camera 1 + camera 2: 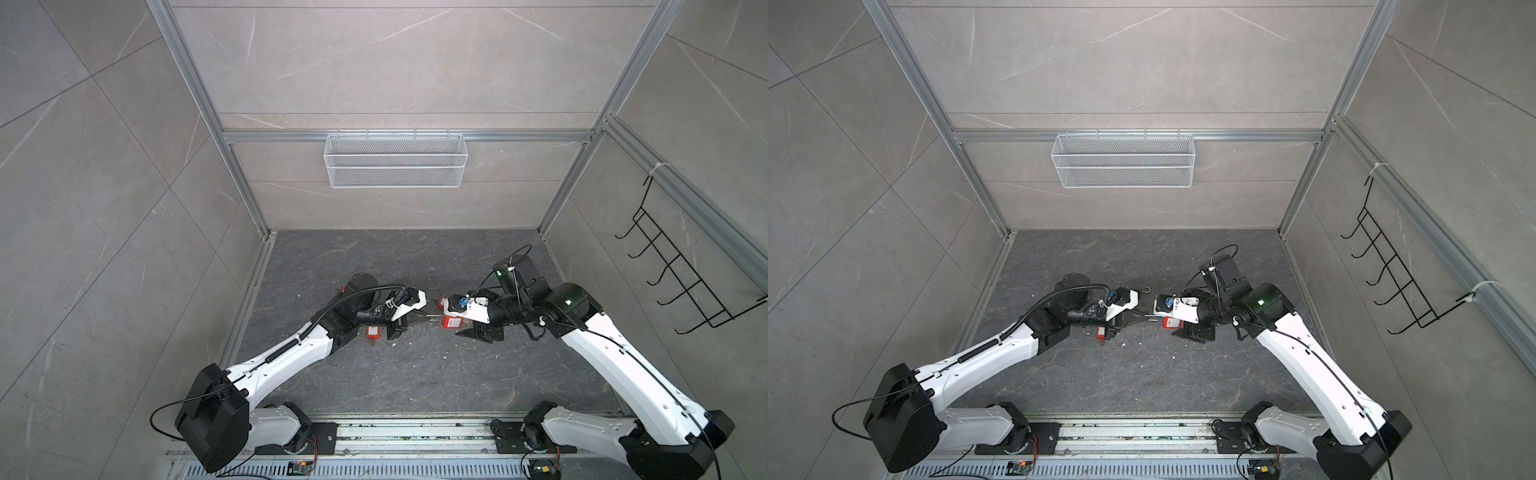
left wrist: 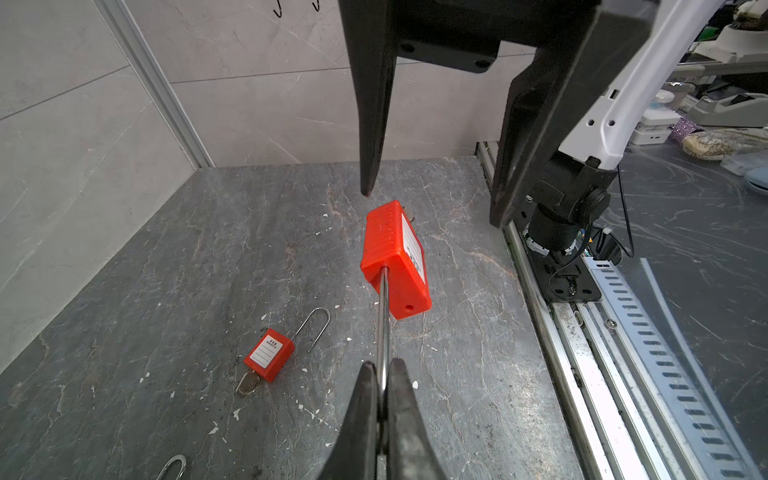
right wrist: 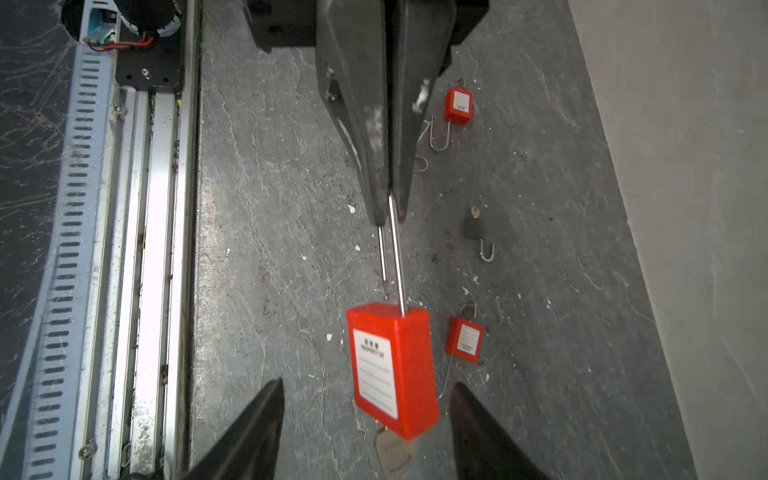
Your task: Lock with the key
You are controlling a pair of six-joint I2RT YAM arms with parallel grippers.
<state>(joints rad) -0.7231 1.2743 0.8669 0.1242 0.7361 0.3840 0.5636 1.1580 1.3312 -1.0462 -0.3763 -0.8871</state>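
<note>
A red padlock (image 3: 392, 370) hangs in the air above the table, seen too in both top views (image 1: 449, 323) (image 1: 1170, 323). My left gripper (image 2: 384, 368) is shut on its steel shackle (image 2: 383, 324). The shackle's short leg stands free of the body, and the empty hole (image 2: 409, 307) shows. A brass key (image 3: 392, 451) sticks out of the far end of the body. My right gripper (image 3: 368, 382) is open, one finger on each side of the body and key, touching neither.
Other padlocks lie on the dark table: three red ones (image 3: 458, 106) (image 3: 464, 338) and a dark one (image 3: 474, 227), each with a key. A metal rail (image 1: 415, 432) runs along the front edge. A wire basket (image 1: 395, 160) and a black hook rack (image 1: 681, 266) hang on the walls.
</note>
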